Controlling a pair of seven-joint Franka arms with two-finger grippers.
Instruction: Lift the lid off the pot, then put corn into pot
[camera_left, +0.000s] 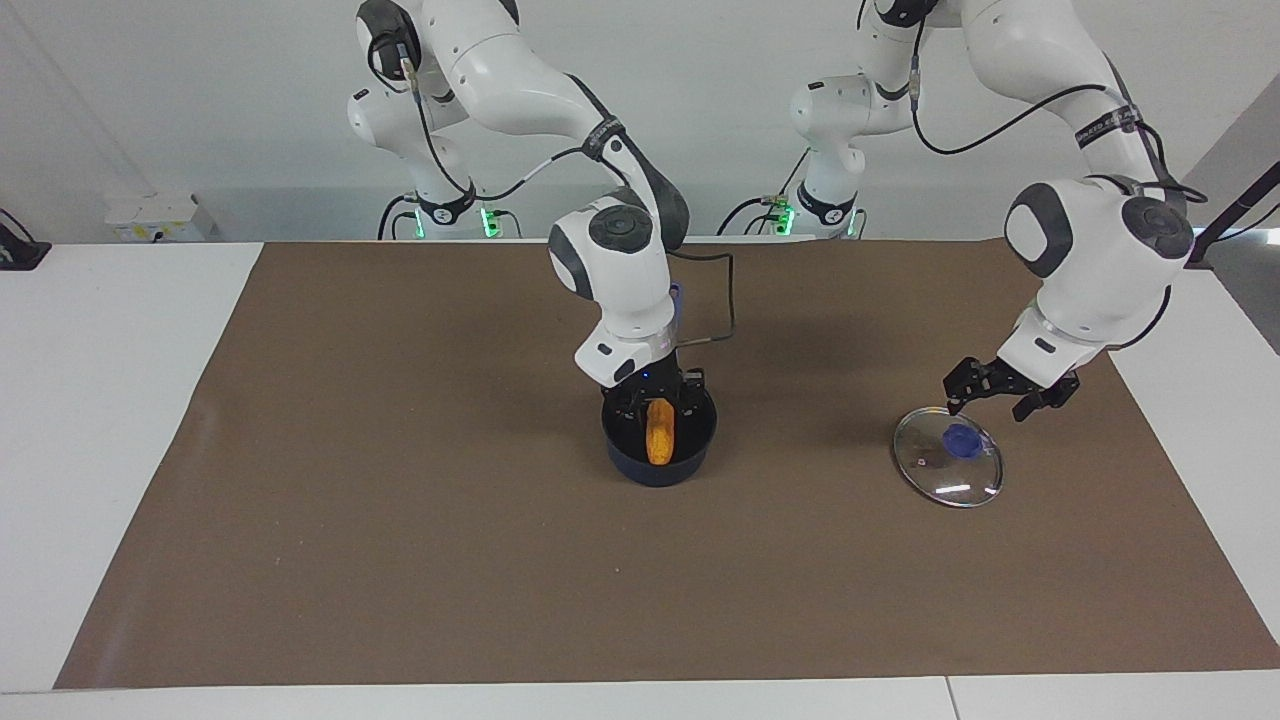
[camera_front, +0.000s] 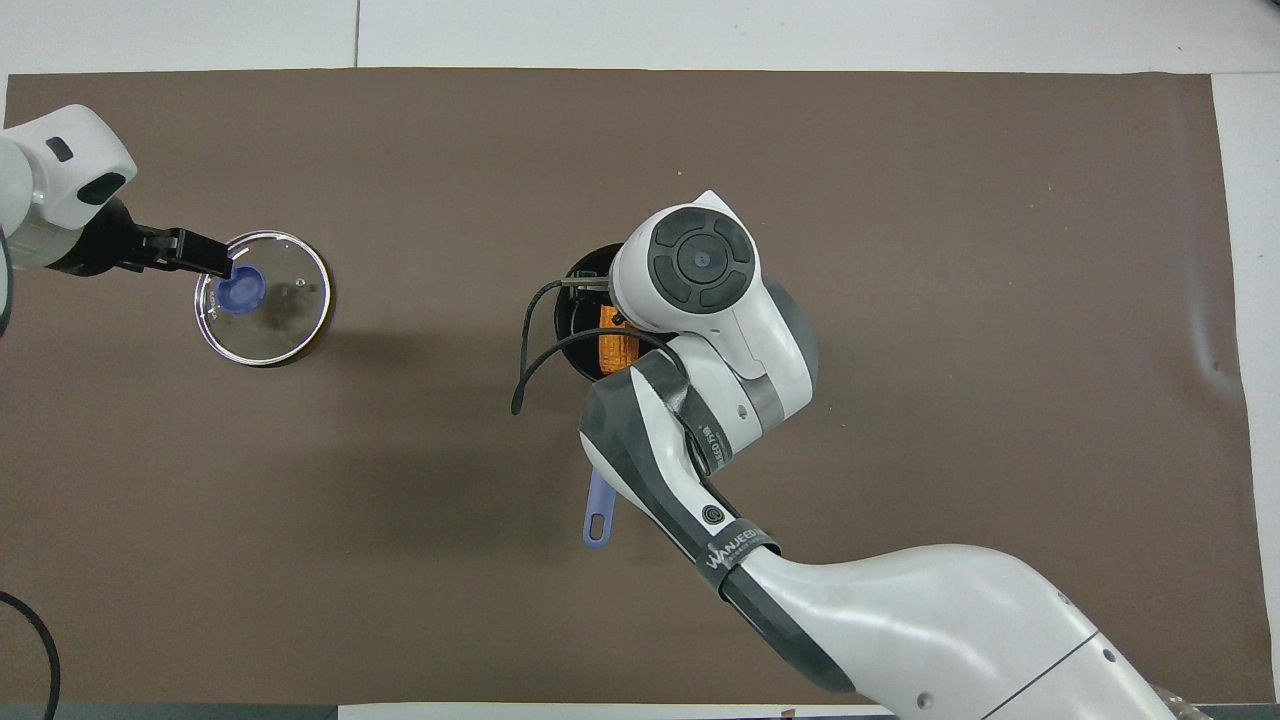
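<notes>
We see the right arm (camera_front: 760, 420) come in from about five o'clock and reach toward the middle of the brown mat (camera_front: 900, 200), where its wrist covers most of the pot (camera_front: 578, 300). A strip of the corn (camera_front: 617, 346) shows orange inside the pot's dark rim, and the pot's handle (camera_front: 598, 515) pokes out toward six o'clock (its holed end clear of the arm). Out at nine o'clock the lid (camera_front: 272, 320) lies flat on the mat, and the left gripper (camera_front: 205, 255) sits over its edge, one dark fingertip (camera_front: 214, 260) beside the blue knob (camera_front: 243, 291)
</notes>
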